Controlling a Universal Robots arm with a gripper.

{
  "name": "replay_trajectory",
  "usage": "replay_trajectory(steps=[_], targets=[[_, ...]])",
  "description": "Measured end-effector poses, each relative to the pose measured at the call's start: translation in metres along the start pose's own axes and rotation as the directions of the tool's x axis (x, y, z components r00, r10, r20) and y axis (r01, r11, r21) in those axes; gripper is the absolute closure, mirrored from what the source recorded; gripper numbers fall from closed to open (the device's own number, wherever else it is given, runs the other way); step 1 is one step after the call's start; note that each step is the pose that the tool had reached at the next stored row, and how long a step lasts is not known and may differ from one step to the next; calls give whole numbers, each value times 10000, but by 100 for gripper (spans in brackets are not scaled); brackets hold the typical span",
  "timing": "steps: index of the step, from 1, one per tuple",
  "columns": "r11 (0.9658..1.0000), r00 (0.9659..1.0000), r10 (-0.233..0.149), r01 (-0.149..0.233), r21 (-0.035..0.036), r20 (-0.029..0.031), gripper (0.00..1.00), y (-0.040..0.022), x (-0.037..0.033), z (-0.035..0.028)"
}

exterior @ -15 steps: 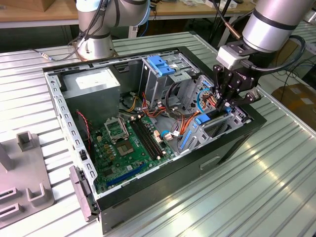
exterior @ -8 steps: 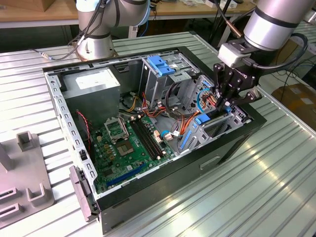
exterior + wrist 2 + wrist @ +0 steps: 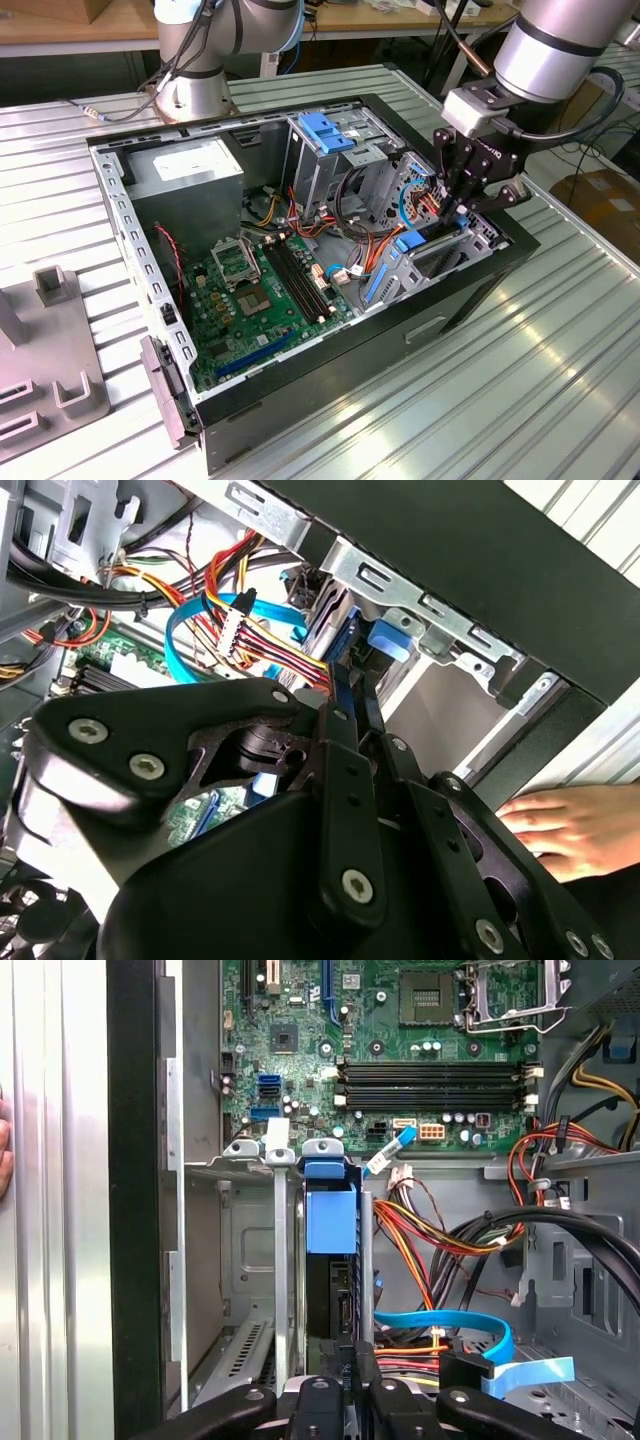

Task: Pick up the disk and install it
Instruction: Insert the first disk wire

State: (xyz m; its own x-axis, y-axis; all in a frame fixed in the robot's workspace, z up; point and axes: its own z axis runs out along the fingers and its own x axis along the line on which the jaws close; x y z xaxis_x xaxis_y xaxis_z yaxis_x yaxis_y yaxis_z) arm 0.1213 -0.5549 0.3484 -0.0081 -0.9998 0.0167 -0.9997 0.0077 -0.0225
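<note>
The disk (image 3: 332,1290) stands on edge in a slot of the metal drive cage (image 3: 250,1250) at the end of the open computer case (image 3: 330,360) towards the exterior view's right. Its blue plastic rail end (image 3: 330,1218) points towards the motherboard. In the second wrist view the disk (image 3: 335,615) shows as a grey slab with a blue rail (image 3: 390,640) beside it. My gripper (image 3: 455,212) reaches down into the case over that cage. In both wrist views its black fingers (image 3: 352,1355) (image 3: 345,685) are drawn together on the disk's thin upper edge.
Red, yellow and orange cables (image 3: 430,1240) and a blue flat cable (image 3: 440,1322) lie close beside the cage. The motherboard (image 3: 260,290), grey power-supply box (image 3: 190,165) and blue-latched cage (image 3: 325,130) occupy the case. A person's hand (image 3: 570,825) rests outside the case wall.
</note>
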Motion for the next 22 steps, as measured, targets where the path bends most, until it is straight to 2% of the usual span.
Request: replay_trajectory(steps=[16,22], targets=[[10000,10000,7,-7,8,-1,83,11,-7,5],[10000,10000,8,-8,8,1,83,11,-7,30]])
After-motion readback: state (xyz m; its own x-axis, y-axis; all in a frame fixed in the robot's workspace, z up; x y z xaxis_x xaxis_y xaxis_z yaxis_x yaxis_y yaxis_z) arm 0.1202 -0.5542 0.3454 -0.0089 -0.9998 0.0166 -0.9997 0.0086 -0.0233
